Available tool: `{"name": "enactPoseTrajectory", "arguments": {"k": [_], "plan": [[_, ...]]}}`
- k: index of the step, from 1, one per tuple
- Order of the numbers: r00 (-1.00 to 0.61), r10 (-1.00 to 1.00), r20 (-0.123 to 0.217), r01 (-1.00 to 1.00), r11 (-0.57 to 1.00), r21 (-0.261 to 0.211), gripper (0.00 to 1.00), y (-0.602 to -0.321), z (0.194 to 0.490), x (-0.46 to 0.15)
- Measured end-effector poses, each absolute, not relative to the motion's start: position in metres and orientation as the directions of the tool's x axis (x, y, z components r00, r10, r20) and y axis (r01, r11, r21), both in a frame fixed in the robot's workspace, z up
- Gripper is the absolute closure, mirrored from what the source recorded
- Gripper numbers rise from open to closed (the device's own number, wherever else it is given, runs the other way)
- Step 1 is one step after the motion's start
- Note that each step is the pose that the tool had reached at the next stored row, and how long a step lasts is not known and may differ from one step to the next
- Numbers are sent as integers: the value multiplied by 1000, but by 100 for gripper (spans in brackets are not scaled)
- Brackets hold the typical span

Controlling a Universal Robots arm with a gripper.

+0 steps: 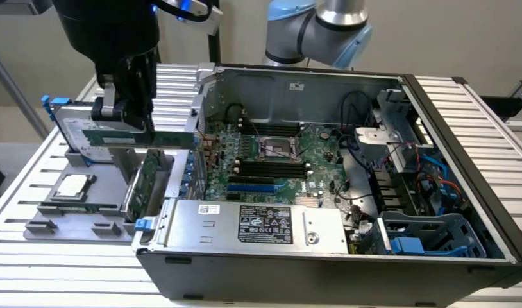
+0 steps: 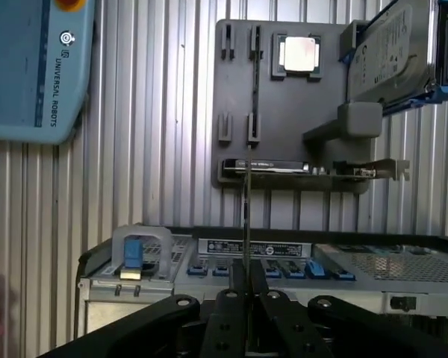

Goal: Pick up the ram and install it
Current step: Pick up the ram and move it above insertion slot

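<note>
The black claw [image 1: 124,122] is clenched on the ram [image 1: 158,138], a long, narrow green circuit-board stick with a row of dark chips. In the exterior view the stick hangs level and on edge over the grey moulded parts holder [image 1: 107,192]. It appears clear of the holder's slots and lies just outside the wall of the open black computer case [image 1: 466,128], on the exterior view's left. In the wrist view the ram [image 2: 246,216] shows edge-on as a thin line running out from between the shut fingers [image 2: 231,306], pinched across its two flat faces.

The holder sits on the slatted metal worktop [image 1: 38,269]. It also carries a square silver processor chip [image 1: 73,186], a grey hard drive with blue rails [image 1: 68,125] and a taller green expansion card [image 1: 145,186]. Inside the case, the long black memory slots [image 1: 265,168] lie on the green motherboard, well apart from the ram.

By its look the stick is light and stiff, but thin and fragile. It would likely bend or crack under a sideways load, and its smooth faces could slip in a loose grip. The hold looks best placed near the middle of the upper edge, away from the contact edge.
</note>
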State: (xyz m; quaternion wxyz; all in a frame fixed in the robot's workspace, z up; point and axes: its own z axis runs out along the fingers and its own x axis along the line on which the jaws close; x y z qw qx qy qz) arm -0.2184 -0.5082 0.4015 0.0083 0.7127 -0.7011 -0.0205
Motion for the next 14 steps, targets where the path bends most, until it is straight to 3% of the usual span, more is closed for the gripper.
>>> {"name": "enactPoseTrajectory", "arguments": {"k": [14], "plan": [[16, -999, -38, -999, -18, 43, 100, -501, 402, -161]]}}
